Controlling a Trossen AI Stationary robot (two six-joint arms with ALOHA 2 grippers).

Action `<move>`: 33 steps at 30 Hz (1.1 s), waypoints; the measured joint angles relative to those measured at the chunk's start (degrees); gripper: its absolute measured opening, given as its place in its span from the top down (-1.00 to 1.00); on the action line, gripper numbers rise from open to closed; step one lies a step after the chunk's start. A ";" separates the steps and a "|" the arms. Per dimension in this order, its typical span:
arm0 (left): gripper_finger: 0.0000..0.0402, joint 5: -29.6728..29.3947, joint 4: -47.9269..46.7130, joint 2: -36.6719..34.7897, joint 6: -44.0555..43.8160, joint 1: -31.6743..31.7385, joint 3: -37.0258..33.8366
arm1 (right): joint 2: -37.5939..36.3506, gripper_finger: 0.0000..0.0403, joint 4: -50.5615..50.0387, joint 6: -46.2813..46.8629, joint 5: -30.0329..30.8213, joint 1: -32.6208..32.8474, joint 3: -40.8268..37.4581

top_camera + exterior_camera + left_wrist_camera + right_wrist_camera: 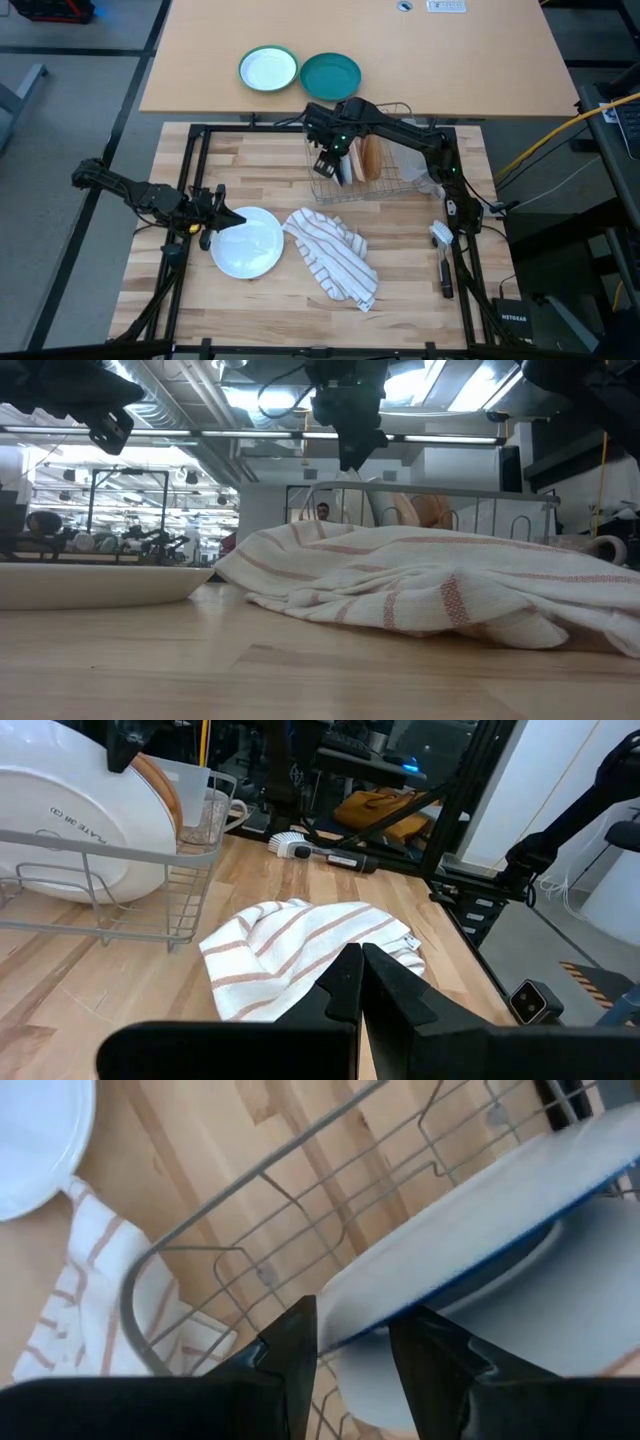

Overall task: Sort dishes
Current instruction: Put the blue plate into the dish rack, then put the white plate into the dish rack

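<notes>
Pale butcher-block wood forms the desk, framed by dark rails, with a smoother tan table abutting its far edge. Beyond the desk, the low view shows a workshop room with ceiling ducts, bright lights and shelving. On the tan table sit a white plate with a green rim and a teal plate. A striped cloth lies crumpled near the desk's middle; a brush lies toward the right side. The wire rack stands at the far edge, holding a tan-brown plate upright. Over the rack, the right pincer is part open around the rim of the dark blue plate, tilted within the wires. The left pincer, fingers pressed together, hangs just beside the white plate lying flat on the desk.
</notes>
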 joint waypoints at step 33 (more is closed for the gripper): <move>1.00 -1.26 -0.42 -0.02 2.48 0.02 0.00 | -2.29 -0.29 -2.79 -5.95 1.81 0.56 -0.52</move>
